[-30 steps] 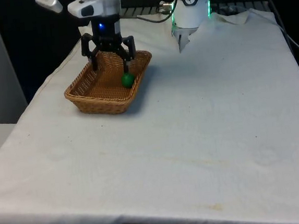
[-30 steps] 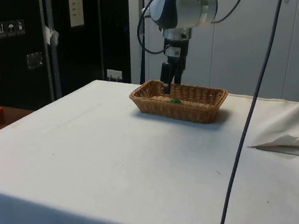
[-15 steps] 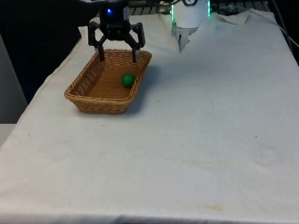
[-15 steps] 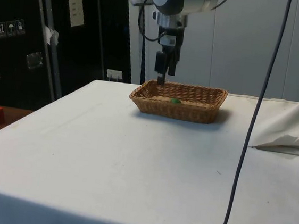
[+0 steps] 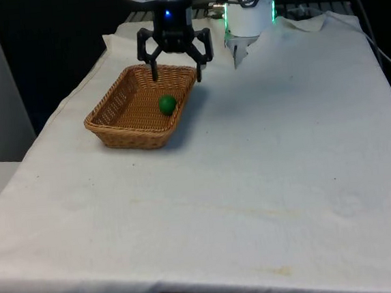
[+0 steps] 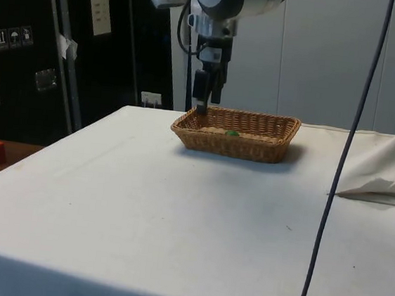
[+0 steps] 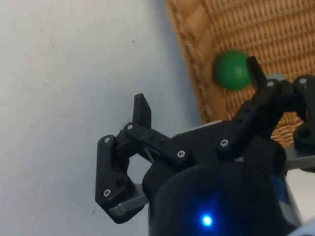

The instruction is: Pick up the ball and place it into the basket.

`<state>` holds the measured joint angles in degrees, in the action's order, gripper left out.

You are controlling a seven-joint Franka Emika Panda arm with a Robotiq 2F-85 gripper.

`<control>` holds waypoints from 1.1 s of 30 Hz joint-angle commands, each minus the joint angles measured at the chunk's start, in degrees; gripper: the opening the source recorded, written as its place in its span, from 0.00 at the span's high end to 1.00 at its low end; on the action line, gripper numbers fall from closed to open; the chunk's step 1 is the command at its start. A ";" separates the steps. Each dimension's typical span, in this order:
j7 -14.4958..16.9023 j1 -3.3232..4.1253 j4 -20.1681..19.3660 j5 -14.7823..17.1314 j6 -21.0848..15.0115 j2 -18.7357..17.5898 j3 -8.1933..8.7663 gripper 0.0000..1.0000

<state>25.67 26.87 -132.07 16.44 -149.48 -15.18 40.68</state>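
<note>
The green ball (image 5: 167, 104) is lying inside the wicker basket (image 5: 121, 123) on the tabletop (image 5: 279, 166). The end effector (image 5: 175, 63) is hovering above the basket's right rim, fingers spread and gripping nothing.

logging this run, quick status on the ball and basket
Tool open, empty, above basket's right rim. Green ball lies in basket. Nothing in the way.

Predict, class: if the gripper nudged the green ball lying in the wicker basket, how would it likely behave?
The ball is round and smooth, so it would probably roll freely. The basket has raised woven walls, so these would likely stop it rolling out. It looks small beside the open gripper, so it is probably light.
</note>
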 commanded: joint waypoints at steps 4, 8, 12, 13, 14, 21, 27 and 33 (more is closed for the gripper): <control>-2.23 0.86 0.17 -0.80 -0.34 -0.23 -1.32 0.00; -2.06 0.29 0.34 -0.06 -0.17 0.06 -2.81 0.00; -4.47 0.97 1.09 -0.86 -0.29 -0.63 -4.13 0.00; -4.81 0.97 1.26 -0.86 -0.23 -0.74 -4.47 0.00; -5.16 0.97 1.43 -0.97 -0.23 -0.80 -4.81 0.00; -8.08 0.97 2.86 -2.12 0.00 -1.89 -6.93 0.00; -8.82 0.40 3.67 -2.23 -0.06 -2.52 -8.42 0.00; -11.57 0.52 7.91 -2.23 2.01 -6.70 -9.51 0.00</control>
<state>14.78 27.27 -125.08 14.21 -148.28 -21.08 31.34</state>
